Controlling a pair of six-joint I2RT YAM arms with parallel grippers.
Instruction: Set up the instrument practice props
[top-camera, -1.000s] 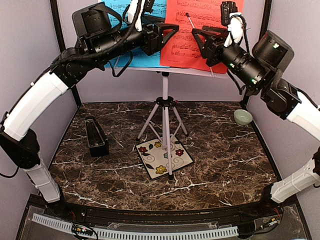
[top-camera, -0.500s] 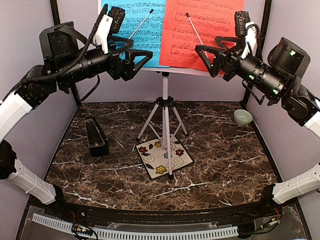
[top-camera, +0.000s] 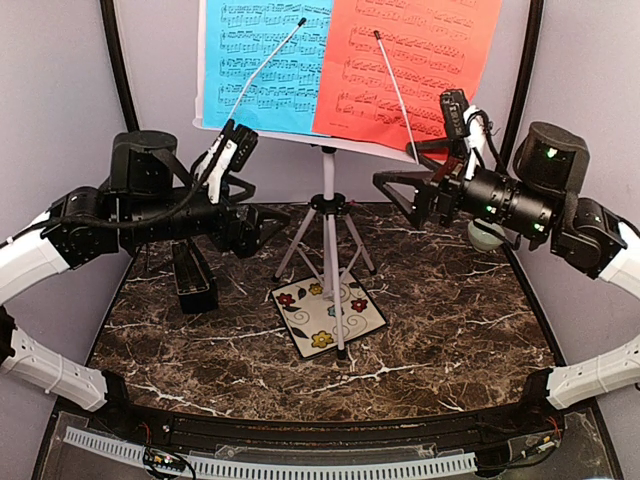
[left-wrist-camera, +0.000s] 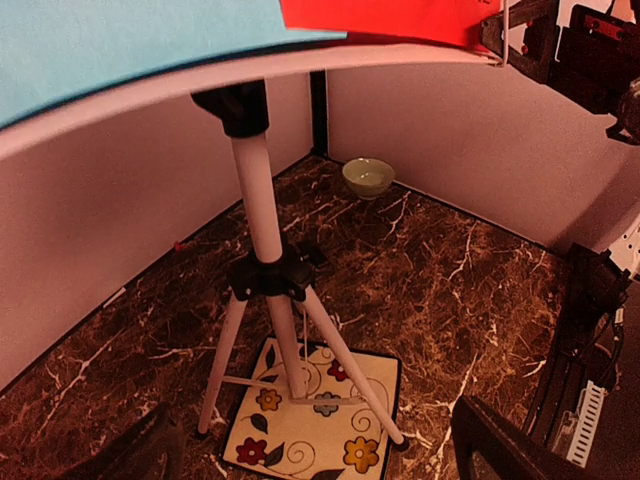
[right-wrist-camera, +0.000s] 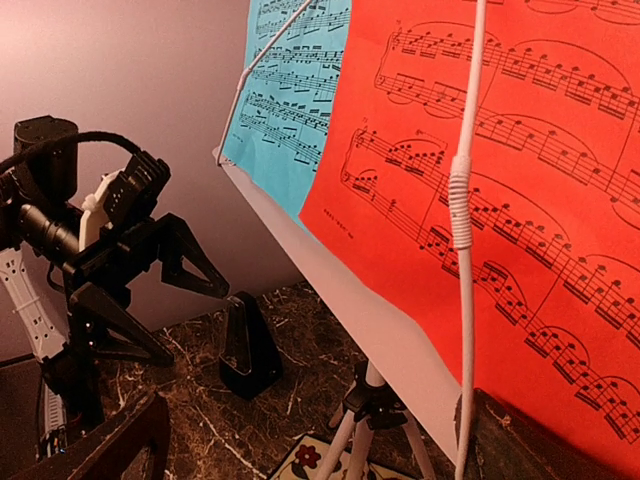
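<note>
The white music stand (top-camera: 330, 200) stands on its tripod mid-table, one leg on a floral tile. On its desk rest the blue music sheet (top-camera: 262, 60) on the left and the red music sheet (top-camera: 415, 60) on the right, each under a thin white holder wire. The black pyramid metronome (top-camera: 195, 285) stands at the left, partly behind my left arm. My left gripper (top-camera: 268, 222) hangs open and empty below the desk's left end. My right gripper (top-camera: 392, 195) is open and empty below the right end. The right wrist view shows the red sheet (right-wrist-camera: 540, 150), the blue sheet (right-wrist-camera: 300, 100) and the metronome (right-wrist-camera: 248, 345).
The square floral tile (top-camera: 328, 313) lies under the tripod's front leg; it also shows in the left wrist view as the tile (left-wrist-camera: 320, 420). A small pale green bowl (left-wrist-camera: 368, 176) sits at the back right corner. Grey walls close in the back and sides.
Both grippers opened and let go up at the sheets, then both arms dropped down, the left one also outward to below the stand's desk. The sheets stay on the stand.
</note>
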